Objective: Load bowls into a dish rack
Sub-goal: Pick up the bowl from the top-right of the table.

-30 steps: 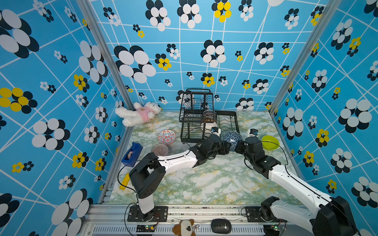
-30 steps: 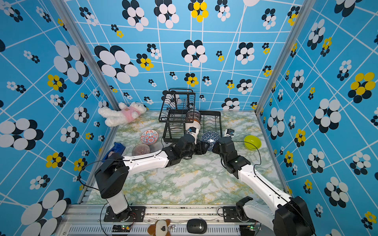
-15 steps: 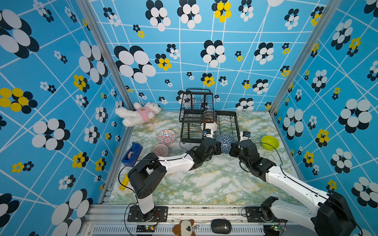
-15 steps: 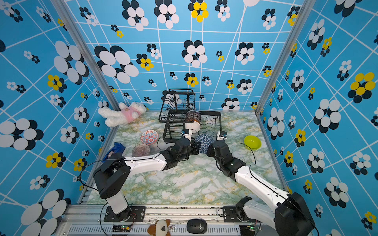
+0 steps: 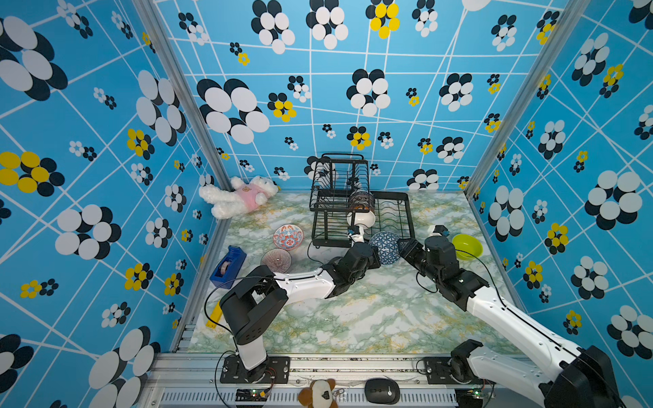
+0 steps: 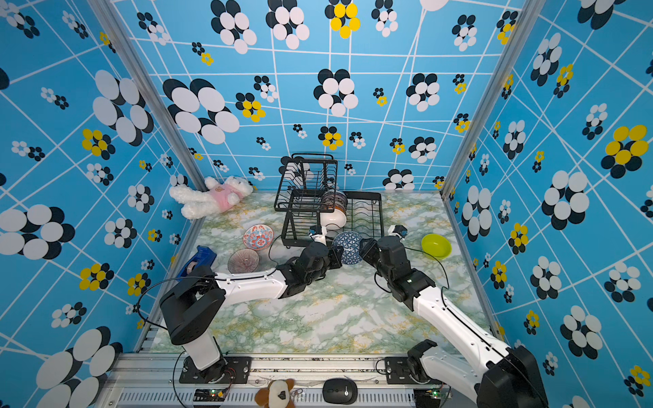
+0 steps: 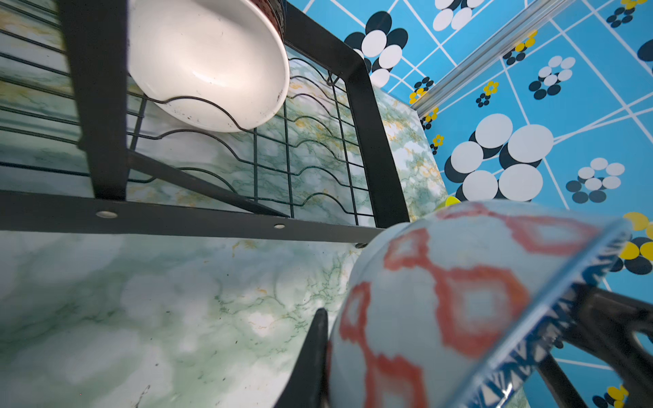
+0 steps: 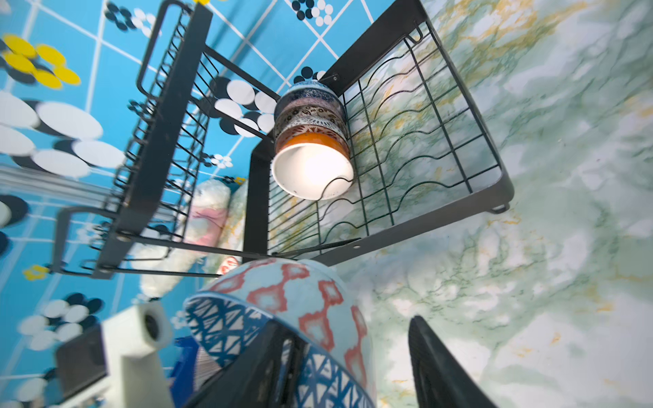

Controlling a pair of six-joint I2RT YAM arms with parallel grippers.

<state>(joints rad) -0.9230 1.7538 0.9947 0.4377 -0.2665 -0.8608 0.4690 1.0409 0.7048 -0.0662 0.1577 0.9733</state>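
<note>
Both top views showed the dish rack (image 5: 410,219) at the back of the marble table (image 5: 353,318), and we judged the loading partly done: a nested row of bowls (image 5: 361,201) lay on edge in its lower tray, ending in a white bowl (image 5: 364,219) whose mouth faced the front. Three more sat loose on the table: the lime green bowl (image 5: 467,246) to the right, the floral bowl (image 5: 288,236) and the ribbed bowl (image 5: 276,260) to the left. The blue-and-white bowl (image 5: 386,247) hung between the arms, just in front of the rack's front rail and seemingly clear of the table. Round, it had no long axis; it sat tilted, blue-triangle face toward the top views, red-diamond face toward both wrist cameras. We read the step as a handover. The left gripper (image 5: 375,255) was clamped on the bowl's wall, one finger (image 7: 312,353) showing on the red-diamond side, its partner hidden. The right gripper (image 5: 402,247) stood spread, one finger (image 8: 438,367) well clear of the bowl. Next, we judged, the right arm had to back away, and the left to hold the bowl until the right gripper closed again, then let go.
</note>
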